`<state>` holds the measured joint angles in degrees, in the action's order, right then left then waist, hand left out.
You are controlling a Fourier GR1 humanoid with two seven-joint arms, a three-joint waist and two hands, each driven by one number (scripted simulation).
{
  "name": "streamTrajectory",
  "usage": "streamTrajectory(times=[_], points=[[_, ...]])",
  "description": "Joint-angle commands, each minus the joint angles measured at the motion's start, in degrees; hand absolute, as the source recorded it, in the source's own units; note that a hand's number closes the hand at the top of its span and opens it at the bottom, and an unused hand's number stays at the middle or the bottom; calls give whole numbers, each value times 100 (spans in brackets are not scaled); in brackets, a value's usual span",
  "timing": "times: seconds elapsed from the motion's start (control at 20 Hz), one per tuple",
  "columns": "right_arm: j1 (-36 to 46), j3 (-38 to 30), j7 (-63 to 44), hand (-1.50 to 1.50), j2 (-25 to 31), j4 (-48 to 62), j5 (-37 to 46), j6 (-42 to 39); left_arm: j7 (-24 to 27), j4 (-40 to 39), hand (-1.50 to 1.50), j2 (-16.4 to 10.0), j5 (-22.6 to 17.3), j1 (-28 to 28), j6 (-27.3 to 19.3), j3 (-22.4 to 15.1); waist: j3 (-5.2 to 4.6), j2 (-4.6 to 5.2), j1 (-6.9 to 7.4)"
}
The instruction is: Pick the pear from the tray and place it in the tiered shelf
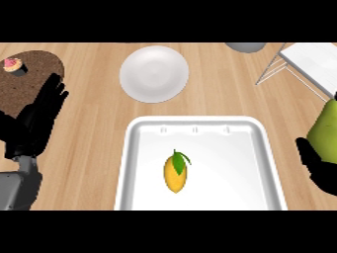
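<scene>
A green pear (335,132) is held up at the right edge of the head view, off the tray, with my right hand (328,175) curled round its lower part. The white tray (147,148) lies at the lower middle and holds a yellow-orange fruit with a green leaf (177,172). The tiered shelf (324,62), white with thin metal legs, stands at the upper right, just beyond the pear. My left hand (34,121) stays open at the left, fingers up, beside the tray.
A white round plate (154,73) lies beyond the tray. A dark brown round board (10,79) at the upper left carries a small pink cupcake (13,64). A grey object (245,46) shows at the top edge.
</scene>
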<state>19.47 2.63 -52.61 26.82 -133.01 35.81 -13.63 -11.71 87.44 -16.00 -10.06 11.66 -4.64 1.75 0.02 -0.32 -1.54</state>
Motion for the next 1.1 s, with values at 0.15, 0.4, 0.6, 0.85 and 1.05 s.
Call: streamTrajectory(times=[0.15, 0.4, 0.6, 0.85, 1.05], points=[[14, -2442, 423, 150, 347, 114, -2508, -569, -13, 175, 0, -69, -21, -156, 149, 21, 9, -10, 32], [-412, -4080, 1446, 150, 886, 1102, -3499, -1031, 142, -9, 0, 126, 90, -96, 44, 3, 5, 8, 16], [-450, -4652, 2639, 150, 1262, 2566, -3456, -1270, -139, -173, 0, 22, 90, 404, 71, 90, 5, 39, 75], [-610, -4655, 3353, 150, 1367, 3214, -3224, -1318, 63, -302, 0, -103, -65, 272, 514, 317, -2, 36, 146], [-675, -4768, 4023, 150, 1532, 3901, -3132, -1326, -40, -48, 0, 255, 215, 92, 170, 66, -1, 31, 152]])
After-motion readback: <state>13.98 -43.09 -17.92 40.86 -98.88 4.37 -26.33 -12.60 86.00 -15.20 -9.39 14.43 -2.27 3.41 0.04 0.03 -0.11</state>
